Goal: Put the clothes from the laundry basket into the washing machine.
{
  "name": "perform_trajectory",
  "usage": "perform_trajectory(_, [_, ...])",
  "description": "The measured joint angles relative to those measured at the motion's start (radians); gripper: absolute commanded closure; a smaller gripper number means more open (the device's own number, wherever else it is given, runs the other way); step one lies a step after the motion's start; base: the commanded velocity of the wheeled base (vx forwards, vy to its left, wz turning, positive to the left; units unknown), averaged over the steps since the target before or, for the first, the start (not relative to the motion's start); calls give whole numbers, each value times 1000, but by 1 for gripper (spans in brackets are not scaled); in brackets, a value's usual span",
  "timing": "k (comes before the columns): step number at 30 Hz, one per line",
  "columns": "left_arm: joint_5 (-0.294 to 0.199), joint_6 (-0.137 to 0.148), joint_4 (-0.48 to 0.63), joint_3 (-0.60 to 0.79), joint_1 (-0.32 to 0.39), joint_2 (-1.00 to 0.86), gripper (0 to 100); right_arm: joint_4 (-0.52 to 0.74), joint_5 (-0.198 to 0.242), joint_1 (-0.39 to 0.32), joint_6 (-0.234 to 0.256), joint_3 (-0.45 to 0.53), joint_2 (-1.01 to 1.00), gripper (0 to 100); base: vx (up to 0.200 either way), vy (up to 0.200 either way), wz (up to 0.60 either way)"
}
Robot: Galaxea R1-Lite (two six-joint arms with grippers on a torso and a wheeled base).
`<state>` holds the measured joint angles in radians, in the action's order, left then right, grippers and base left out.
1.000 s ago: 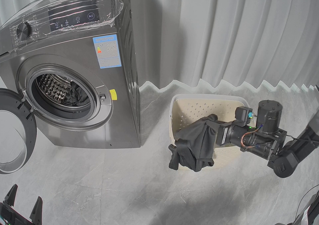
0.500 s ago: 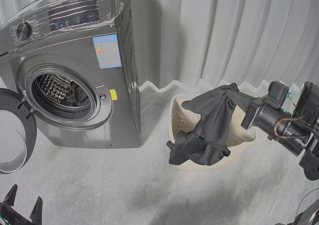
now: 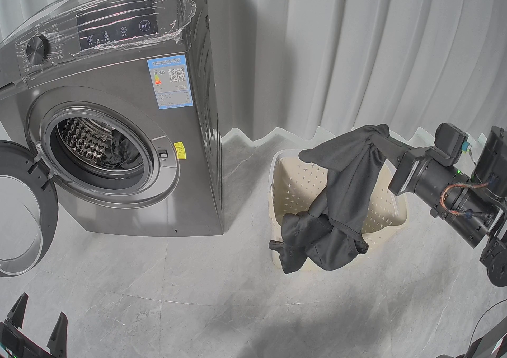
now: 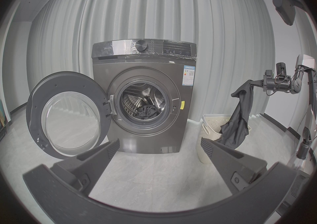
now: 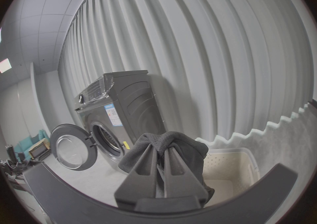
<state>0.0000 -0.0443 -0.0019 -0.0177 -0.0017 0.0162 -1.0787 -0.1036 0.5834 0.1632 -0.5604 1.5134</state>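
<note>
Dark garment (image 3: 346,190) hangs from right hand (image 3: 383,134), which is pinched shut on its top fold; tail trails at laundry basket (image 3: 296,184) front rim. Best lift higher to clear the rim before swinging toward washing machine (image 3: 195,190) drum.

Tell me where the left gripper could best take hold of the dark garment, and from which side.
Probably the bunched lower end of the dark garment, draped over the front rim of the laundry basket. Come from the washing machine side: the right gripper pinches the top from the other side, and the left gripper is open.
</note>
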Motion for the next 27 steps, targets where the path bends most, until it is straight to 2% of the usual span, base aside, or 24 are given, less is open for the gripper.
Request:
perform_trajectory(5, [0, 0, 0, 0, 0, 0, 0, 4, -90, 5, -48, -10, -3, 100, 0, 0, 0])
perform_trajectory(7, [0, 0, 0, 0, 0, 0, 0, 9, -104, 16, -54, -13, -6, 100, 0, 0, 0])
perform_trajectory(16, [0, 0, 0, 0, 0, 0, 0, 35, -127, 40, -55, -9, -30, 100, -200, 0, 0])
perform_trajectory(22, [0, 0, 1, 0, 0, 0, 0, 33, -152, 53, -52, -6, -40, 100, 0, 0, 0])
perform_trajectory(27, [0, -1, 1, 0, -1, 0, 0, 29, -151, 61, -47, -3, -42, 100, 0, 200, 0])
